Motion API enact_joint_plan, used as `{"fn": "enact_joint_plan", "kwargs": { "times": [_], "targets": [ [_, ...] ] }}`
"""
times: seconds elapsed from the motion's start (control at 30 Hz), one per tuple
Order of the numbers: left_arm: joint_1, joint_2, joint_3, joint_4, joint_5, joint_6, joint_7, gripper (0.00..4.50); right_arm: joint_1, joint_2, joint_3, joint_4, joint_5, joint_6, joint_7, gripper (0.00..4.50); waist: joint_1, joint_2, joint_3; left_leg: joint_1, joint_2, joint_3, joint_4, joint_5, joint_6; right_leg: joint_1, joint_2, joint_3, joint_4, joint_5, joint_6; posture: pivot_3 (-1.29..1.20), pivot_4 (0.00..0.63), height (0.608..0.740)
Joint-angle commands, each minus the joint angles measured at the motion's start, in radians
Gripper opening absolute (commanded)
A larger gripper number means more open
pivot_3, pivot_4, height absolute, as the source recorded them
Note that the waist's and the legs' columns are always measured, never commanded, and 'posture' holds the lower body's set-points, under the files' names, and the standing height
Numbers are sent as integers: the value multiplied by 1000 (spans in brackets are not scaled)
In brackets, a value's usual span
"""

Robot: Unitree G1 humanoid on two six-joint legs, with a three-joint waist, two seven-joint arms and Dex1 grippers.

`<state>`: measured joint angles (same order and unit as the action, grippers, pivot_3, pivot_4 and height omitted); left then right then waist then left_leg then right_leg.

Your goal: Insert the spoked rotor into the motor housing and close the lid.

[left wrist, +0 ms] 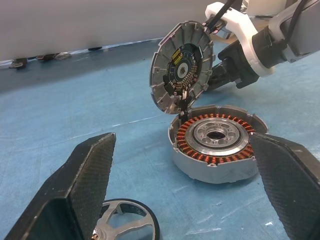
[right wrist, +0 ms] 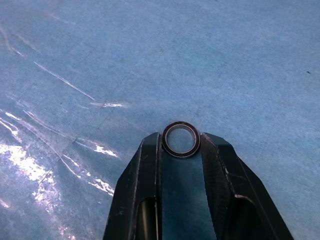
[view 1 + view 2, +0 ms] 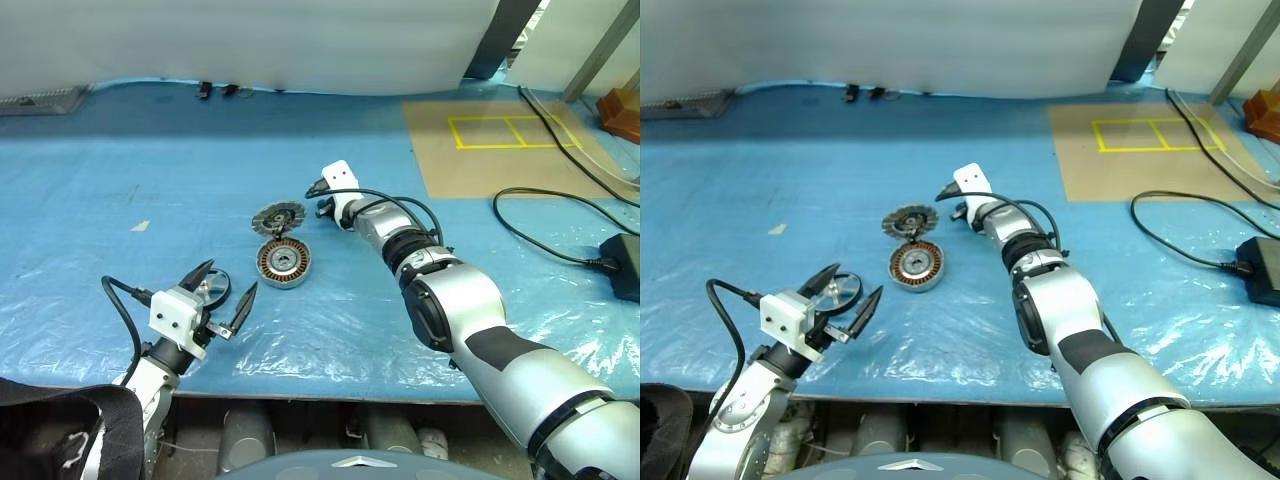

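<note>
The motor housing (image 3: 283,262), a squat silver puck with copper windings, sits mid-table on the blue sheet. Its ribbed round lid (image 3: 277,217) stands open on the far rim, tilted up (image 1: 182,70). The spoked rotor (image 3: 212,287) lies flat near the table's front, under my left gripper (image 3: 232,276), whose fingers (image 1: 80,180) are spread wide open with nothing held. My right gripper (image 3: 318,197) reaches to just right of the lid, a little behind it. In the right wrist view its fingertips (image 2: 150,150) are shut on a small metal ring (image 2: 181,154).
A brown board with yellow tape rectangles (image 3: 500,145) lies at the far right. A black cable (image 3: 540,240) runs to a black adapter (image 3: 625,265) at the right edge. Small dark items (image 3: 215,90) sit at the back. The table's front edge is close below my left gripper.
</note>
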<state>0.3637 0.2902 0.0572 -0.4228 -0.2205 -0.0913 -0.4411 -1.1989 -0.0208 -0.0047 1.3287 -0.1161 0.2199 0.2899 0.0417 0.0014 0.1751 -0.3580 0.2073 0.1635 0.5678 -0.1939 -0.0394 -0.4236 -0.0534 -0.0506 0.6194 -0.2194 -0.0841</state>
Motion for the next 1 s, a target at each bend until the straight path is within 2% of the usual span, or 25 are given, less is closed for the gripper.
{"fn": "enact_joint_plan", "kwargs": {
  "times": [0.03,0.7,0.83,0.9,1.0],
  "targets": [
    [2,2,3,-39,-5,-23,0,4500,-31,-8,1,-3,-8,-18,4,994,0,0,0,0,0,0,0,0,0,0,0,0,0,0,0,0,150,740],
    [-62,33,0,6,-35,-7,-70,4500,57,-123,95,-149,-55,-137,192,994,-1,1,1,-2,0,0,2,0,0,-2,0,0,2,0,0,0,150,740],
    [-43,39,15,-2,-43,-4,-74,4500,123,-210,89,-315,-7,-165,378,994,4,1,1,-3,0,0,3,0,0,-2,0,0,2,0,0,0,150,740],
    [-17,37,26,-1,-58,-25,-86,4500,207,-265,85,-503,71,-104,574,994,9,1,1,-5,0,0,4,0,1,-2,0,0,2,0,0,0,150,740],
    [9,40,33,1,-69,-45,-104,4500,329,-330,115,-774,150,-20,749,994,10,1,1,-7,1,-1,4,0,2,-2,0,-1,0,0,0,0,150,740]
  ]
}}
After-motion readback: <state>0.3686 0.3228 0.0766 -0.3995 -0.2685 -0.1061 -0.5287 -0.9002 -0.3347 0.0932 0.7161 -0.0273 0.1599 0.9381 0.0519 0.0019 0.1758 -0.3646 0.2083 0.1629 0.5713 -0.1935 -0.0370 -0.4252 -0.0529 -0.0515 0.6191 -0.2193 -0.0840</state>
